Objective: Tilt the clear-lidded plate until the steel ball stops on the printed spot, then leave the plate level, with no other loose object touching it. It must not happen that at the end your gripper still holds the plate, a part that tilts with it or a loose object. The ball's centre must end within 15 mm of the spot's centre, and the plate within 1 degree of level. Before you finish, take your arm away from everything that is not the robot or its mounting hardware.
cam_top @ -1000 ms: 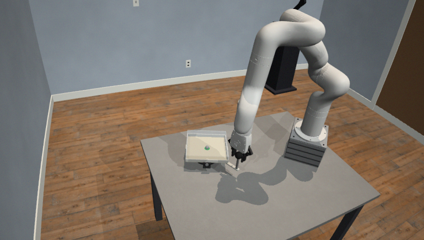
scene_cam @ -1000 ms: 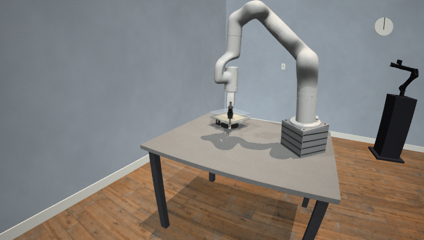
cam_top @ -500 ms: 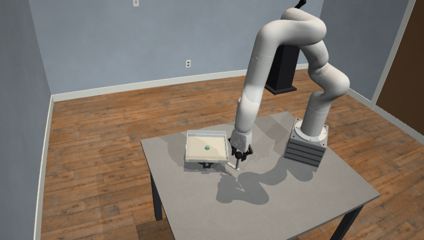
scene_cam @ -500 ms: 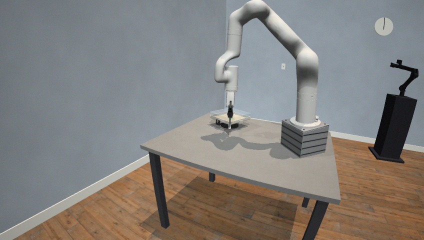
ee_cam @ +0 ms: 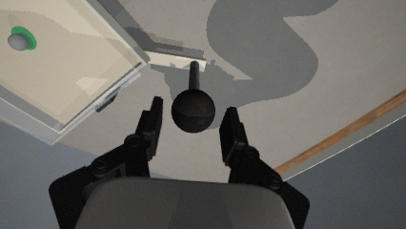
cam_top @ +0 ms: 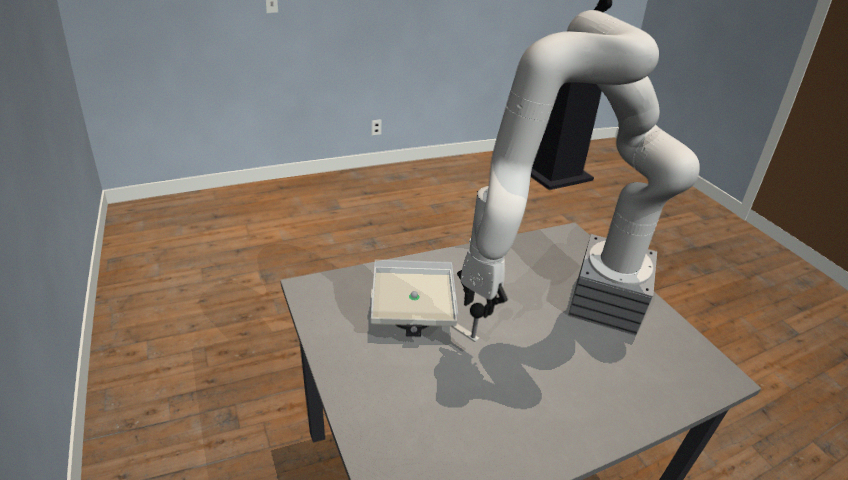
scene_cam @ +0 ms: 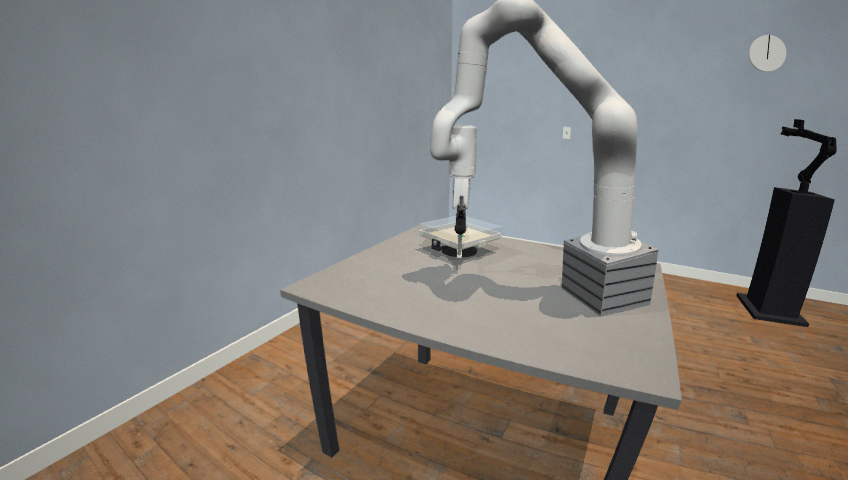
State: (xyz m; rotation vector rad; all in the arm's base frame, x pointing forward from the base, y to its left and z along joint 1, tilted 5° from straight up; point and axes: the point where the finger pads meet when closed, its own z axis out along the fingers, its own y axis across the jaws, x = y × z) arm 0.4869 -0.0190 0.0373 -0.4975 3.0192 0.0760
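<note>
One arm, mine, white, mounted on a grey ribbed pedestal (cam_top: 606,312) at the right side of the grey table (cam_top: 535,416). My gripper (ee_cam: 193,114) hangs above the black ball knob (ee_cam: 192,113) of the plate's handle, fingers spread on either side of the knob with visible gaps, so released, gripping nothing. In the top view the gripper (cam_top: 483,304) sits just right of the plate and the knob (cam_top: 476,310) shows just below the fingertips, on a thin upright stem (cam_top: 474,326) that goes down to a pale tab (cam_top: 462,330) sticking out from the plate's near right corner.

Clear-lidded plate (cam_top: 386,300): square, cream floor, transparent walls, sits on a dark support (cam_top: 413,329) under its near edge, roughly mid-table toward the left. From the exterior view the plate (scene_cam: 484,236) looks about level, can't judge closer than that.

Steel ball (cam_top: 414,295): near the plate's middle, on top of the green printed spot (cam_top: 410,297), green showing around its lower edge. Wrist view agrees, ball (ee_cam: 17,41) overlapping the spot (ee_cam: 29,38), green crescent showing on one side. Exact centring can't be told.

Background: black stand (scene_cam: 788,255) with a small dark arm on it, round wall clock (scene_cam: 767,52), wood floor.
</note>
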